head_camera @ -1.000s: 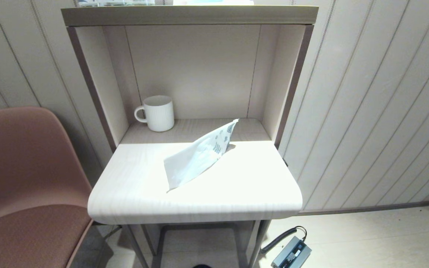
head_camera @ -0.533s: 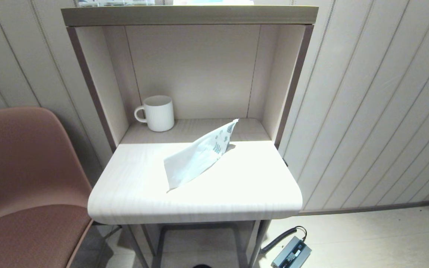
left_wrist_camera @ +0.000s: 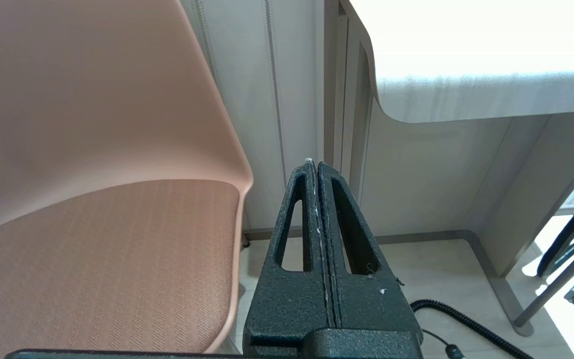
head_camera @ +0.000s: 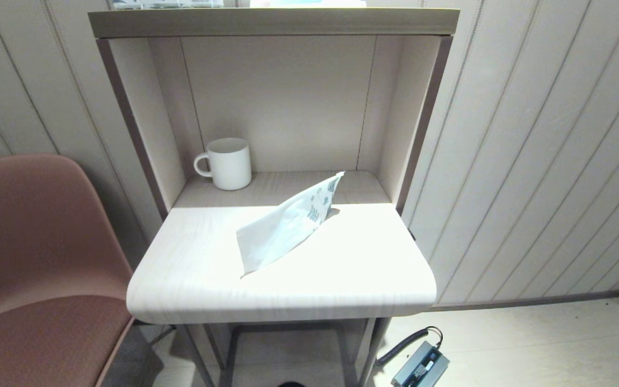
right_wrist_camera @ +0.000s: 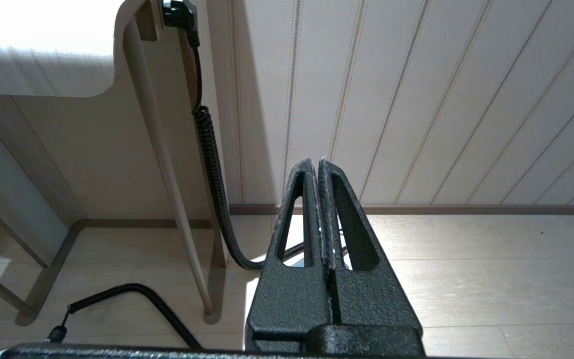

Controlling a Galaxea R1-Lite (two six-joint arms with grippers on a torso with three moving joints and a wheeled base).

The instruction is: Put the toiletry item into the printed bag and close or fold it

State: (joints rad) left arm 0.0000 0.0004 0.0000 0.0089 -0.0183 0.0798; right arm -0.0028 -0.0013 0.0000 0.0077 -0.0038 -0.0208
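The printed bag (head_camera: 286, 224) lies slanted on the pale counter (head_camera: 342, 279), its leaf-printed end raised toward the back alcove, well apart from the white ribbed mug (head_camera: 228, 163) standing at the alcove's left. Both arms hang below counter height: the left gripper (left_wrist_camera: 315, 167) beside the brown chair (left_wrist_camera: 92, 149), the right gripper (right_wrist_camera: 316, 165) above the floor, each with fingers pressed together and holding nothing.

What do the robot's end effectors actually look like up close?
Both look alike: the left end effector and right end effector are matte black with a grainy, pebbled finish, each with two tapering fingers pierced by long triangular cut-outs. No markings or cables show on them.
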